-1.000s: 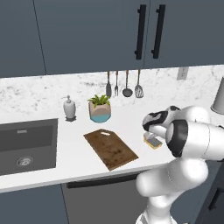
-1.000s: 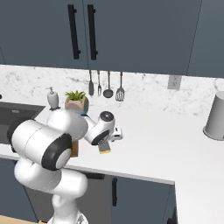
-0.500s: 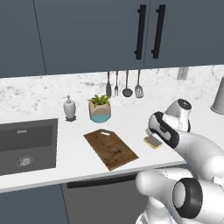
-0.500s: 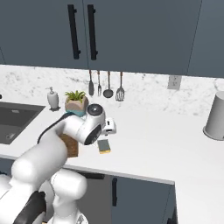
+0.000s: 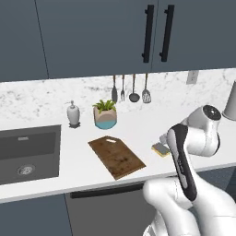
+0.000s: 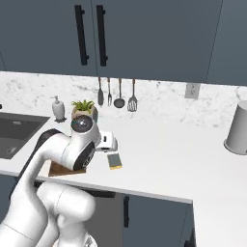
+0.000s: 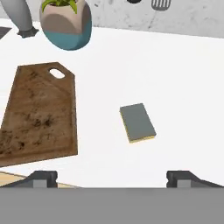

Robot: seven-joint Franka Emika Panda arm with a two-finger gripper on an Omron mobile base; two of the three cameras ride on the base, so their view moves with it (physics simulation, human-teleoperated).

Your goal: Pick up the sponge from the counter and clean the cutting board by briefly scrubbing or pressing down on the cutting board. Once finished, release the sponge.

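Note:
The sponge (image 7: 137, 122), a small yellow block with a grey-green top, lies flat on the white counter (image 7: 175, 78), just right of the cutting board (image 7: 41, 116). The board is dark-brown wood with stains, a clipped corner and a handle hole. My gripper (image 7: 111, 178) hovers above the counter near the sponge, open, with its fingertips (image 7: 42, 176) wide apart and nothing between them. From the base, the sponge (image 5: 161, 149) lies beside the board (image 5: 116, 156), with the gripper (image 6: 111, 144) just above and behind the sponge (image 6: 114, 160).
A potted plant (image 5: 105, 115) and a soap dispenser (image 5: 73, 114) stand behind the board. Utensils (image 5: 133, 88) hang on the marble backsplash. The sink (image 5: 27, 152) is at the left. A grey canister (image 6: 238, 128) stands at the far right.
The arm's links have swung into a new pose while the hand stays hovering by the sponge. Sponge and board have not moved.

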